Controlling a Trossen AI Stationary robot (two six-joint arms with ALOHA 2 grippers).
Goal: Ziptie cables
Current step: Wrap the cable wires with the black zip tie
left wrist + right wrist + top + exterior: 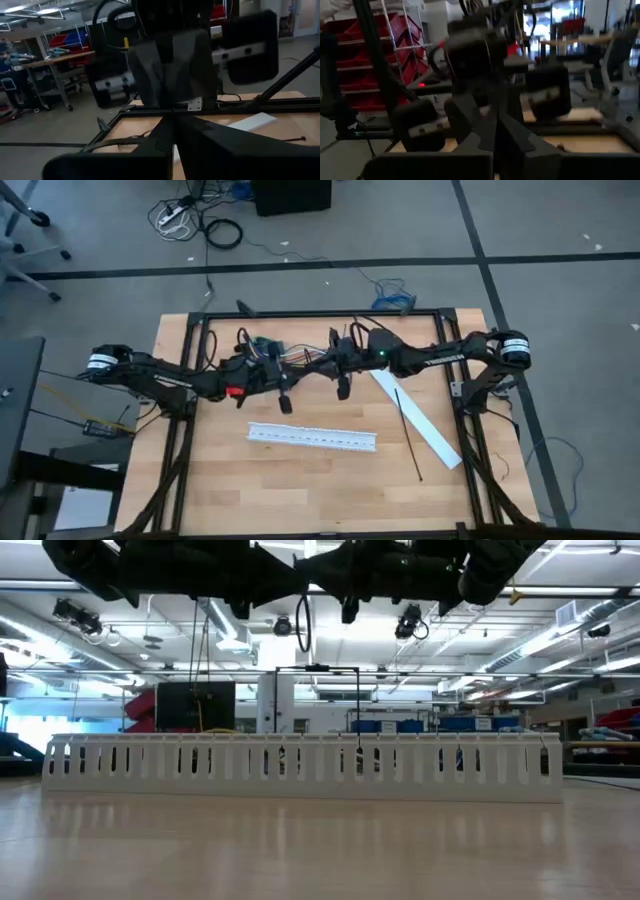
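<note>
High view shows my left fingers and right fingers, spread unclear, above the channel; I should go on working at the cables between my grippers first.

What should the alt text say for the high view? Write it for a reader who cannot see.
Seen from above, two dark arms meet over the far half of a wooden table, left gripper and right gripper raised near the cables. Nearer lie a white slotted channel, a ziptie and a flat white strip.

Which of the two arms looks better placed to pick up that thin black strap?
Probably the right. The ziptie lies on the table's right side, nearer the right hand than the left hand; both hang above the table.
</note>
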